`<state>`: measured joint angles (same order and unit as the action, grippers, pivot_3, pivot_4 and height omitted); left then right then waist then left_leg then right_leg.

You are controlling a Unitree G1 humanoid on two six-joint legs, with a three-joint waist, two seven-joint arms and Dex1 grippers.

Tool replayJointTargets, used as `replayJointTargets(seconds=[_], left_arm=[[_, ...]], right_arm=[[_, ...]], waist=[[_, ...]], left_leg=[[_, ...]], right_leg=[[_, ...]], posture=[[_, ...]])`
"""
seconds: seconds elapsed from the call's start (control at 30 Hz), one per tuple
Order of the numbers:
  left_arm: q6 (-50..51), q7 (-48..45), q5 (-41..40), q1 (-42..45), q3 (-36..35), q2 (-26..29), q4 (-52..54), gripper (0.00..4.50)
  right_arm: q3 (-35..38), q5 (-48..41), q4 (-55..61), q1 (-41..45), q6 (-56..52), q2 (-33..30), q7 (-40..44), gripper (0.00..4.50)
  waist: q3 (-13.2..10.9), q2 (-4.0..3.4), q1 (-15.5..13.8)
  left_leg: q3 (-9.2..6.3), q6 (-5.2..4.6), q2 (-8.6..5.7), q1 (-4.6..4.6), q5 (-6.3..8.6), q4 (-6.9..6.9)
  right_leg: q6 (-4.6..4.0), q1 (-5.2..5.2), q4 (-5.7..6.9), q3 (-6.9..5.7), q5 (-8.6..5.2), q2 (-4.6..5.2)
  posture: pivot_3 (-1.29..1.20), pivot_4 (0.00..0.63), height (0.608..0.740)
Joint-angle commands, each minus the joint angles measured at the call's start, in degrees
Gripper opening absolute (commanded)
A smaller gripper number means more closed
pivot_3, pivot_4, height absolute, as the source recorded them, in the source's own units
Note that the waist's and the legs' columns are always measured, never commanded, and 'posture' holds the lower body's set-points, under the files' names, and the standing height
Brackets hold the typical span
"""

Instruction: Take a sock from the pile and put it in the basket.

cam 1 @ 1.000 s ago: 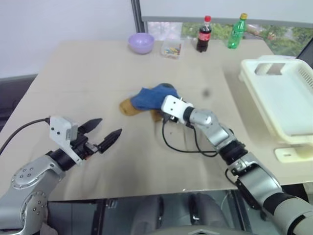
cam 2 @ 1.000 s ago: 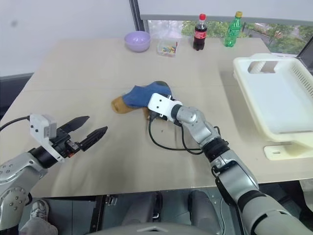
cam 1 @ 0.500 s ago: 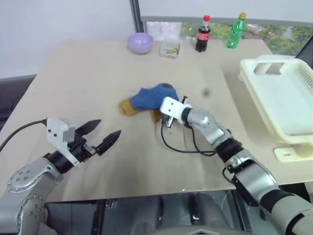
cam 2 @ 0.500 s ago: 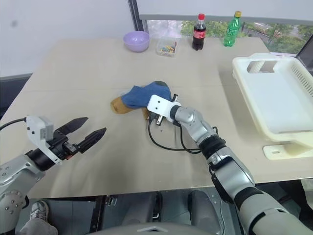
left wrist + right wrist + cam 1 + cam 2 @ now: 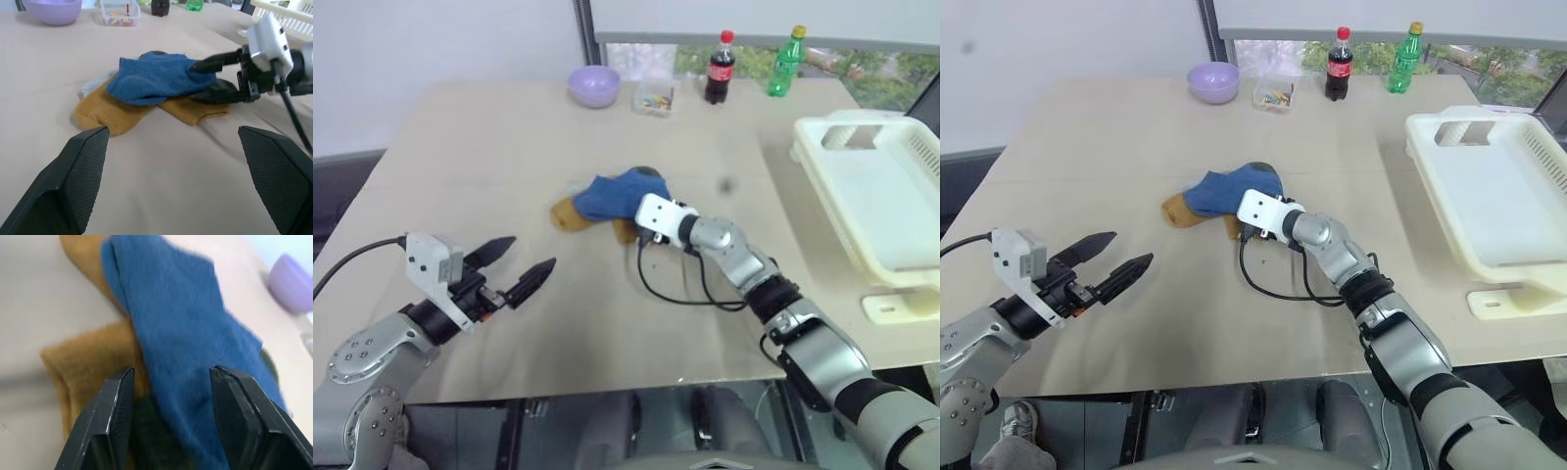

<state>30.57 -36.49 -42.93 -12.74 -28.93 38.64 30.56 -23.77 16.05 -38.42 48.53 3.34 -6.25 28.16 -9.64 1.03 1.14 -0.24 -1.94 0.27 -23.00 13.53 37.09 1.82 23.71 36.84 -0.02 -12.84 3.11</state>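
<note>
The pile lies mid-table: a blue sock (image 5: pixel 612 194) on top of a mustard yellow sock (image 5: pixel 570 215), with a dark sock (image 5: pixel 652 176) peeking out behind. My right gripper (image 5: pixel 198 78) is at the pile's right edge and is open. One finger lies over the blue sock's edge and the other rests low by the yellow sock. Blue fabric (image 5: pixel 181 333) fills the gap between its fingers (image 5: pixel 110 416). My left gripper (image 5: pixel 530 257) hovers open and empty near the table's front left, well away from the pile. The cream basket (image 5: pixel 822 132) stands empty at the right edge.
A lilac bowl (image 5: pixel 594 85), a small clear box (image 5: pixel 655 98), a cola bottle (image 5: pixel 721 69) and a green bottle (image 5: pixel 785 62) line the far edge. A black cable (image 5: pixel 675 294) loops on the table beside my right wrist.
The right gripper has stayed at the pile's edge with only a small shuffle. The socks and the left arm have not moved.
</note>
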Motion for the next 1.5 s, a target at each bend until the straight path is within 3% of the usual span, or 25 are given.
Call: replayJointTargets(seconds=[0.03,0.1,0.13,0.47,0.73,1.1,1.3,1.4,1.5], left_arm=[[-0.83,-0.38,0.01,0.19,-0.82,0.31,1.11,4.5],[-0.98,-0.36,0.16,0.1,-0.91,0.17,1.04,4.5],[-1.02,-0.33,0.22,0.07,-0.95,0.11,1.02,4.5],[-1.45,-0.31,0.83,-0.42,-0.63,-0.45,1.13,4.5],[-1.52,-0.64,1.32,-0.57,-0.06,-0.52,0.96,4.5],[-1.29,-1.27,1.76,-0.01,1.15,-0.01,0.2,4.5],[-1.04,-2.56,2.68,-0.47,2.74,0.56,-0.48,4.5],[-0.8,-3.62,3.32,-0.15,4.3,1.07,-1.15,4.5],[-0.56,-5.07,3.72,0.31,5.69,1.83,-2.21,4.5]], right_arm=[[0.82,0.56,0.0,2.0,0.93,0.2,-0.82,1.04],[0.98,0.6,-0.15,2.09,1.1,0.26,-0.79,0.29],[1.13,0.54,-0.13,2.16,1.19,0.32,-0.76,0.13],[1.72,-1.49,5.57,0.93,-1.55,0.54,3.09,0.13],[2.51,-7.17,20.09,-3.1,-15.62,-1.19,13.19,0.13],[-2.73,-6.25,36.81,-11.03,-18.16,-13.23,25.3,0.13],[-2.81,-8.4,45.66,-15.99,-17.37,-21.69,32.58,0.13],[-2.24,-11.12,47.43,-16.32,-20.02,-22.99,35.48,0.13],[-1.83,-13.2,49.12,-16.17,-22.63,-23.28,36.76,1.41]], waist=[[0.0,0.0,0.01],[0.0,0.0,0.02],[0.0,-0.01,0.02],[-0.02,-0.02,0.04],[-0.02,-0.02,-0.13],[-0.05,-0.02,-0.3],[-0.08,-0.01,-0.35],[-0.1,0.0,-0.35],[-0.11,0.03,-0.35]], left_leg=[[0.0,0.0,0.0,0.0,0.0,0.0],[0.0,0.0,0.0,0.0,0.0,0.0],[0.0,0.0,0.0,0.0,0.0,0.0],[0.0,0.0,0.0,0.0,0.0,0.0],[-0.03,0.0,0.01,-0.01,0.01,-0.02],[-0.03,0.0,0.01,-0.02,0.01,-0.02],[-0.03,0.0,0.01,-0.02,0.02,-0.02],[-0.01,-0.01,0.02,-0.01,0.01,-0.01],[-0.01,-0.01,0.05,-0.01,0.01,0.0]], right_leg=[[0.0,0.0,0.0,0.0,0.0,0.0],[0.0,0.0,0.0,0.0,0.0,0.0],[0.0,0.0,0.0,0.0,0.0,-0.01],[0.0,0.0,0.0,0.0,0.0,0.0],[0.01,0.0,-0.01,-0.02,0.0,0.03],[-0.02,0.0,-0.04,-0.05,-0.02,0.04],[-0.01,0.0,-0.05,-0.07,-0.03,0.01],[0.0,-0.01,-0.06,-0.07,-0.04,0.0],[-0.01,-0.01,-0.05,-0.07,-0.04,-0.06]], posture=[[0.0,0.15,0.74],[0.0,0.15,0.74],[0.0,0.15,0.74],[0.0,0.15,0.74],[0.0,0.15,0.74],[0.0,0.15,0.74],[0.0,0.15,0.74],[0.0,0.15,0.74],[0.0,0.15,0.74]])
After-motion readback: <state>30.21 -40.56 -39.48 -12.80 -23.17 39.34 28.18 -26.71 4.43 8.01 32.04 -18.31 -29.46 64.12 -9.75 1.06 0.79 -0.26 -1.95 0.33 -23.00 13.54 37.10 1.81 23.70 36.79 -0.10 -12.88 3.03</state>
